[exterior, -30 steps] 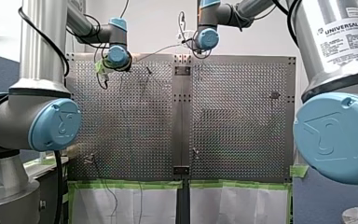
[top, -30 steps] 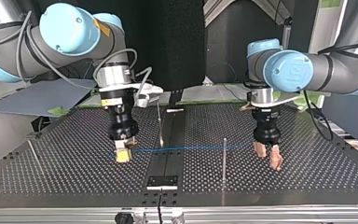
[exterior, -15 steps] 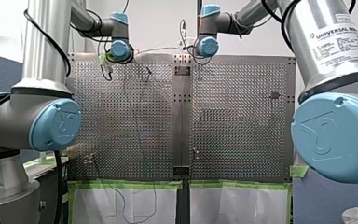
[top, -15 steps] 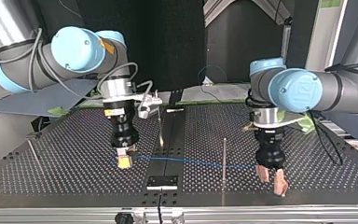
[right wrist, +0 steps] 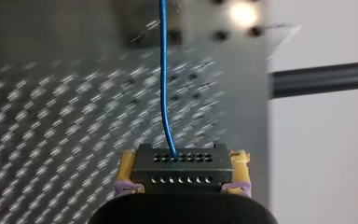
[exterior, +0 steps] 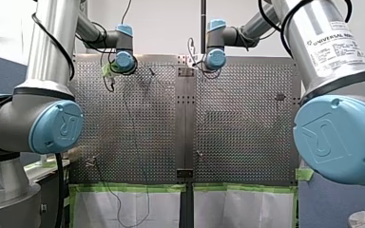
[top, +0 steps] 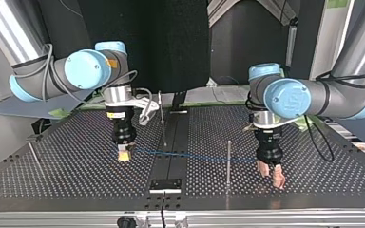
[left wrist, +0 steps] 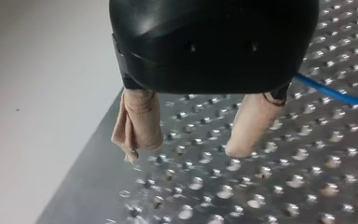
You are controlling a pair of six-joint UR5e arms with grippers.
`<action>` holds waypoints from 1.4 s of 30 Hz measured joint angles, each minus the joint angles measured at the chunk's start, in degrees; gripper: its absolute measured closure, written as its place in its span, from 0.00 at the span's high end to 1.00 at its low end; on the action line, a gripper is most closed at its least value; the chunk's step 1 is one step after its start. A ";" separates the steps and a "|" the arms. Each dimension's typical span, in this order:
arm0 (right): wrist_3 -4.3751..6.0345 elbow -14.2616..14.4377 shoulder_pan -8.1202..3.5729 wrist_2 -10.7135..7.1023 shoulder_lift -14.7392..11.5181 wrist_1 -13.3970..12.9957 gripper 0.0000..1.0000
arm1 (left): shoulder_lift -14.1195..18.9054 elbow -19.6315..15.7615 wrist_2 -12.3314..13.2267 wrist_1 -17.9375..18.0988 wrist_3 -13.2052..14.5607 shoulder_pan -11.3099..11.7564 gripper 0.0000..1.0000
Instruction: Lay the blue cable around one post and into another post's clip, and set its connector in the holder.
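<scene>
In the top view my right gripper [top: 125, 155] hangs just above the perforated table [top: 66, 171], at the left, with its yellow pads shut on the black connector [right wrist: 182, 165]. The blue cable [top: 195, 156] leaves the connector and runs to the right, past a thin post [top: 161, 118] and a second post [top: 228, 159], as far as my left gripper [top: 272, 172]. That gripper [left wrist: 193, 135] is open, with nothing between its beige fingers [left wrist: 137, 121]. The cable [left wrist: 335, 93] passes beside it. A small black holder plate [top: 166, 185] sits at the table's near middle.
Another thin post [top: 33, 154] stands at the top view's far left. A dark centre strip [top: 173, 142] divides the table. In the front view both wrists [exterior: 119, 59] are at the table's far end, and thin wires hang over its taped near edge [exterior: 133, 187].
In the top view my left gripper came toward the camera, then eased back a little. My right gripper, holding the connector, shifted slightly away. The cable's right part swung with them.
</scene>
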 joint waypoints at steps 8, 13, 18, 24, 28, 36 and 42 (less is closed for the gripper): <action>-0.46 3.84 -1.26 2.09 1.00 -2.35 0.00 | -0.02 -2.34 0.46 1.47 -1.10 -0.44 1.00; 0.46 6.52 -1.88 2.27 1.07 -4.98 0.00 | -0.05 -3.67 0.78 1.79 -1.85 -0.69 1.00; 1.31 9.02 -2.19 2.39 1.16 -7.47 0.00 | -0.21 -5.35 0.92 2.15 -2.28 -0.92 1.00; 2.00 11.96 -2.59 2.62 1.49 -10.42 0.00 | -1.97 -6.96 0.97 2.63 -1.75 -1.66 1.00; 3.11 14.00 -2.73 2.78 2.77 -12.46 0.00 | -3.38 -7.27 0.86 2.61 -1.00 -2.52 1.00; 4.04 18.22 -2.59 4.12 6.82 -16.69 0.00 | -3.86 -7.36 0.16 2.48 -0.61 -3.84 1.00; 5.77 21.45 -3.23 5.48 10.02 -19.90 0.00 | -3.85 -7.38 -0.34 2.35 -0.58 -4.43 1.00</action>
